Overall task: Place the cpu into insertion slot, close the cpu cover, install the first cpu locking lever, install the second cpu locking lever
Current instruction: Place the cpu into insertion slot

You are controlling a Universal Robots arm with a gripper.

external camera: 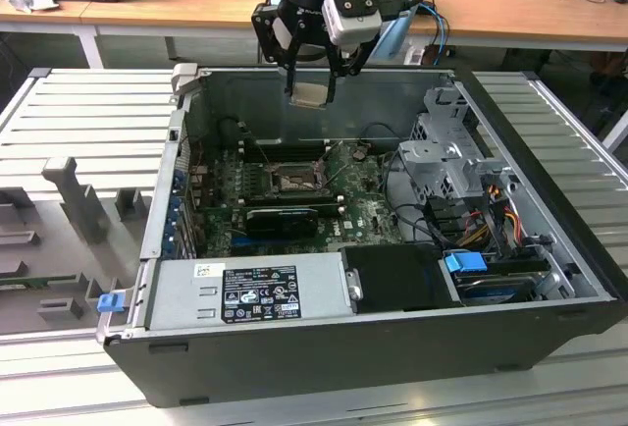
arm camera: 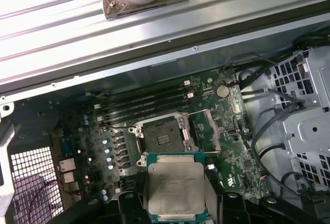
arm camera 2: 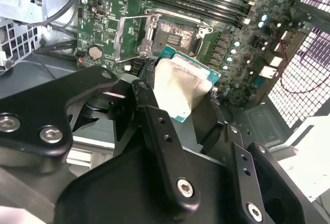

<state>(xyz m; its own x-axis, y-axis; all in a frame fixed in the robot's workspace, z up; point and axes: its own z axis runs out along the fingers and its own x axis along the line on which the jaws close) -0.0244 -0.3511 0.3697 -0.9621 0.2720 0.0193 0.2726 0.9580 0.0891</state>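
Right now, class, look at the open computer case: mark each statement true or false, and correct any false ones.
1. The tool grips the cpu. True.
2. The cpu sits in the insertion slot. False: the slot is empty, and in the exterior view the cpu hangs above the case.
3. The cpu cover lies closed over the insertion slot. False: it stands swung open beside the slot.
4. Long black memory slots run beside the insertion slot on the green board. True.
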